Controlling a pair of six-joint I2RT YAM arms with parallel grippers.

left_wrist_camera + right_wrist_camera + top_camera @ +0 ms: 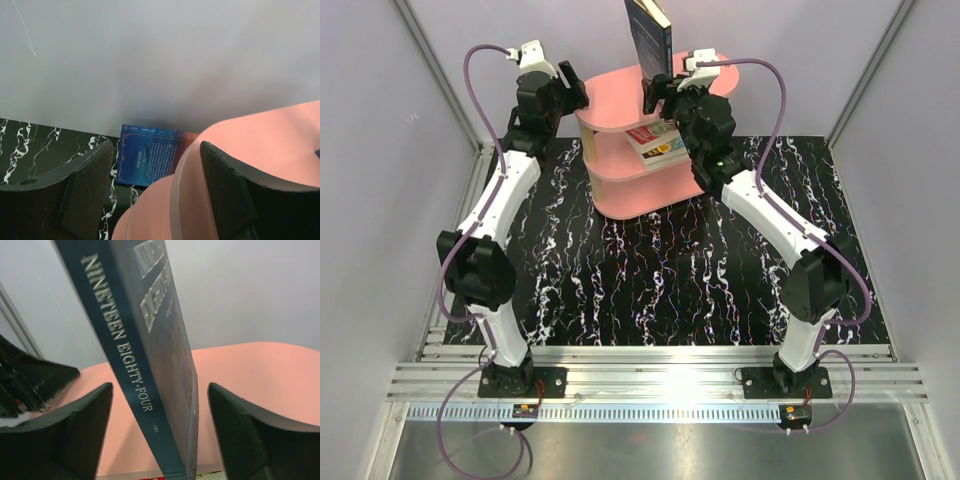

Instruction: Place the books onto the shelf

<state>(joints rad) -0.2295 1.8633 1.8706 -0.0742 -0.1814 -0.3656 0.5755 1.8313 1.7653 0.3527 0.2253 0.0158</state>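
Observation:
A dark teal book, titled "Nineteen Eighty-Four", stands upright and slightly tilted on the top board of the pink shelf. My right gripper is open around its lower end, with a gap on each side. From the top, the right gripper is near the board's middle. My left gripper is open at the shelf's left end, holding nothing; its fingers straddle the shelf's rim. A blue book lies flat on the table behind the shelf. Two books are stacked on the middle tier.
The shelf stands at the far middle of the black marbled mat, close to the grey back wall. Grey side walls with metal posts close in both sides. The left gripper's body shows beside the pink top board.

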